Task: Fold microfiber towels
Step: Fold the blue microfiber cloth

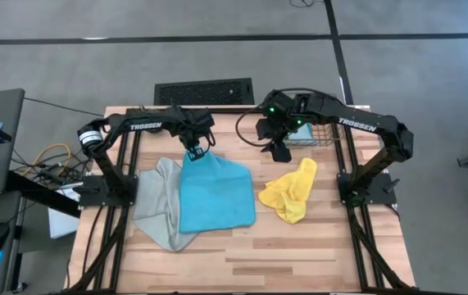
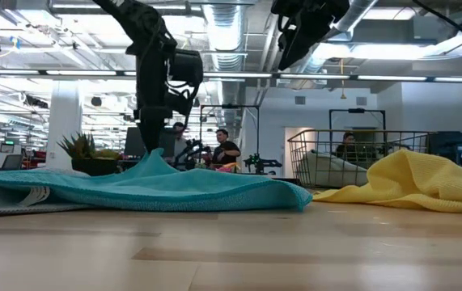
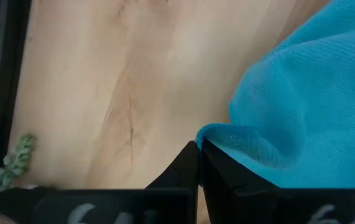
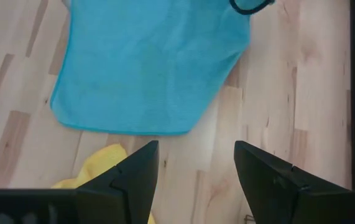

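Left gripper is clamped on the cyan towel's far corner; the towel spreads toward the table's near edge. Right gripper, fingers apart, hangs beside it, apparently empty.

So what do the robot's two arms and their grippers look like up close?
Both arms are black, jointed tubes with white TROSSEN lettering, on black frame mounts. The left arm has a white-banded joint; the right arm shows green lights and a looping black cable. The left gripper and right gripper have dark, angular wedge-shaped fingers.
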